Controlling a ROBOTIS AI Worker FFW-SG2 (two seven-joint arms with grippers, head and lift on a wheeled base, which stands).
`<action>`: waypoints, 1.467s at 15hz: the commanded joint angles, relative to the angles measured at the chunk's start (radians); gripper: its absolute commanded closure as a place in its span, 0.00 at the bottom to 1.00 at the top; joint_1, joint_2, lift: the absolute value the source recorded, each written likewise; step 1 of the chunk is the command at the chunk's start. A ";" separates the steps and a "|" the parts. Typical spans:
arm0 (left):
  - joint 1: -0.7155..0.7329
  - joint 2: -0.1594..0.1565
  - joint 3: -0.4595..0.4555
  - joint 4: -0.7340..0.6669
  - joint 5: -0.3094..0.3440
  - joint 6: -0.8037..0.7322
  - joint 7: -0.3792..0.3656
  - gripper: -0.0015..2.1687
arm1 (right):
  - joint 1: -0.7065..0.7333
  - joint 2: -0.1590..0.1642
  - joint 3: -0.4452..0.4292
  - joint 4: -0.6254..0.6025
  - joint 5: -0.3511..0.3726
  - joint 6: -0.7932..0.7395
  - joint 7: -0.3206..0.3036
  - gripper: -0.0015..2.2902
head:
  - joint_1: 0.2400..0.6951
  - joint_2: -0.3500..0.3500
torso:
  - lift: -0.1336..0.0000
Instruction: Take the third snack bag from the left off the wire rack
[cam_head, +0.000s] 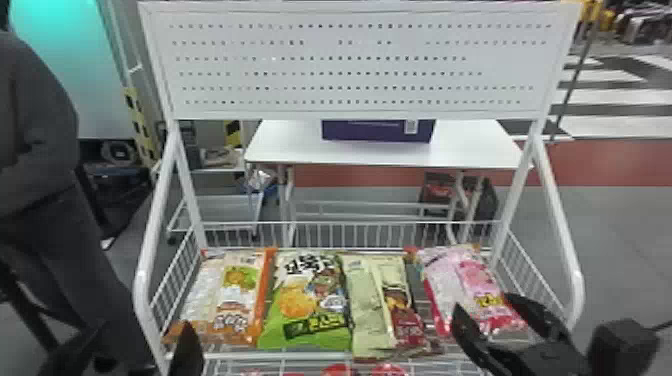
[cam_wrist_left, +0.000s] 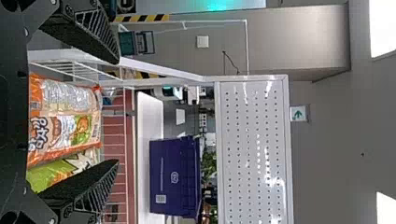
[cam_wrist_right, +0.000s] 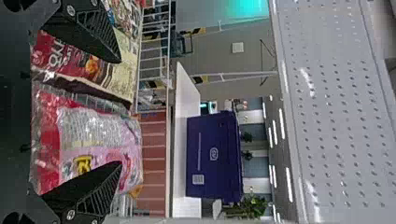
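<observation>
3rd snack bag (cam_head: 372, 300): pale olive-green w/ a dark red-brown lower part, lying flat on the wire rack (cam_head: 170, 292) shelf, btwn the bright green bag (cam_head: 305, 305) & the pink bag (cam_head: 465, 285). Right gripper (cam_head: 501, 320) spread wide, nothing in it, over the pink bag's near end. Left gripper (cam_wrist_left: 112, 112) likewise wide apart & empty, at the rack's front by the orange bag (cam_head: 230, 295).

Third bag (cam_head: 374, 302), pale green with red, is laid flat lengthwise on white wire rack (cam_head: 350, 233), unheld.
</observation>
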 joint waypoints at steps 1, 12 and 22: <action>-0.003 0.006 -0.008 0.010 -0.001 0.000 0.001 0.06 | -0.152 0.049 0.115 0.107 0.060 0.082 0.000 0.06 | 0.57 0.50 | 1.00; -0.026 0.020 0.003 0.019 0.014 0.006 0.001 0.06 | -0.406 0.112 0.299 0.383 0.150 0.346 -0.032 0.80 | 0.57 0.50 | 1.00; -0.023 0.021 0.034 0.010 0.031 0.018 0.001 0.06 | -0.290 0.060 0.241 0.159 0.139 0.325 -0.111 0.98 | 0.57 0.50 | 1.00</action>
